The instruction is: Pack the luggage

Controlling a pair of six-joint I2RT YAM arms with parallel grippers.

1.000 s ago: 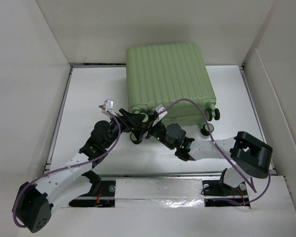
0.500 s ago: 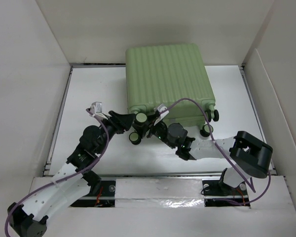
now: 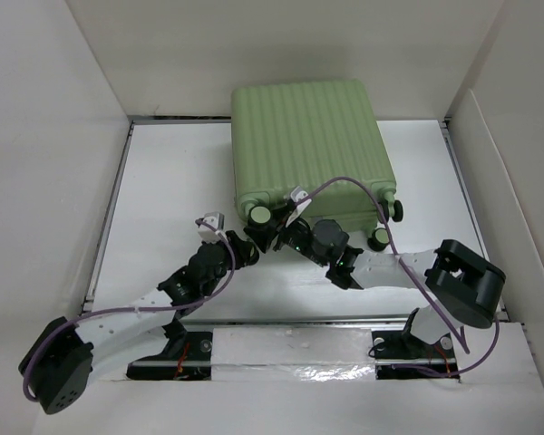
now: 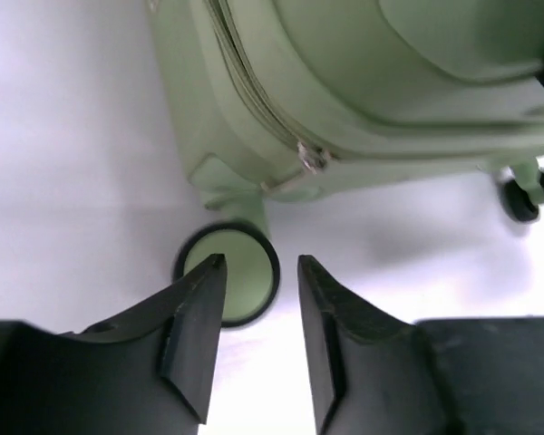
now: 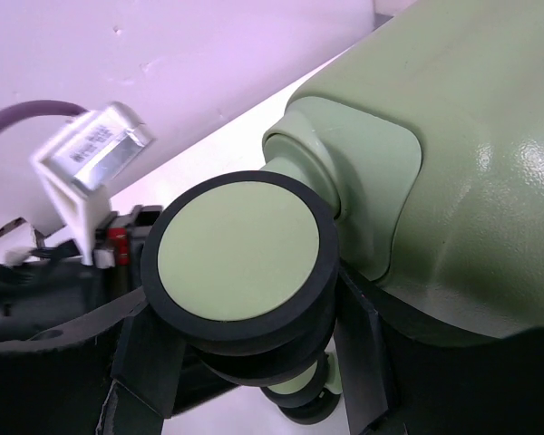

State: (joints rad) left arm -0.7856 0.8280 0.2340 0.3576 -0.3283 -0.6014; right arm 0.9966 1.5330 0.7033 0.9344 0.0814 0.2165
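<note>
Pulled nearer its base, the left gripper (image 4: 259, 263) hangs spread before a caster wheel (image 5: 240, 254). The right gripper (image 5: 245, 362) straddles another, grip unclear. The suitcase (image 3: 304, 136) lies zipped, so packing looks nearly done.

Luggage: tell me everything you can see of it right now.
The luggage is a pale green, ribbed hard-shell case, lying flat and closed at the far middle of the table, zip shut. Its black-tyred wheels face the arms. The right gripper clamps one wheel; the left gripper hovers open by another.
</note>
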